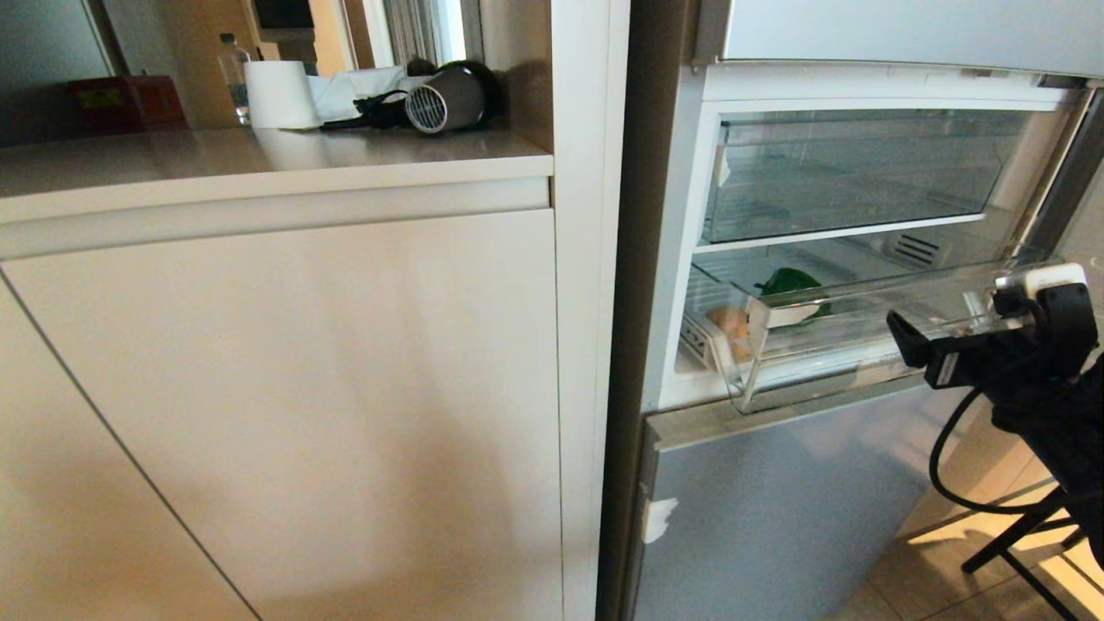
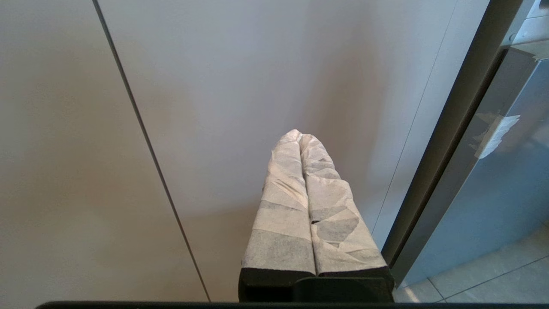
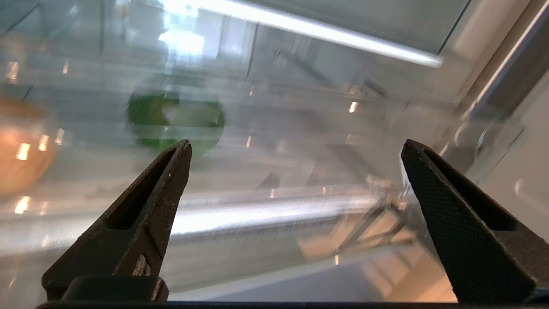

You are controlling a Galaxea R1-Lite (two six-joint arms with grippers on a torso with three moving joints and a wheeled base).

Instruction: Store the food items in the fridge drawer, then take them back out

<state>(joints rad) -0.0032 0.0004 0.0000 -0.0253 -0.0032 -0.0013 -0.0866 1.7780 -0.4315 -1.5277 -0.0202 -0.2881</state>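
The fridge drawer (image 1: pixel 862 332) of clear plastic stands pulled out from the open fridge. Inside it lie the dark green bell pepper (image 1: pixel 789 283) and, left of it, the tan potato (image 1: pixel 731 326). My right gripper (image 1: pixel 979 315) hovers at the drawer's right front, open, nothing between its fingers. In the right wrist view it (image 3: pixel 296 146) faces the drawer's clear front wall (image 3: pixel 266 214), with the pepper (image 3: pixel 176 118) and potato (image 3: pixel 21 146) blurred behind it. My left gripper (image 2: pixel 300 134), wrapped in white tape, is shut and parked before a beige cabinet door (image 2: pixel 257 64).
An upper clear drawer (image 1: pixel 862 168) sits above the open one. The silver-blue lower fridge door (image 1: pixel 776 517) is closed. On the counter to the left stand a paper roll (image 1: pixel 280 95), a hair dryer (image 1: pixel 448 99), a water bottle (image 1: pixel 231 73) and a red box (image 1: pixel 125 102).
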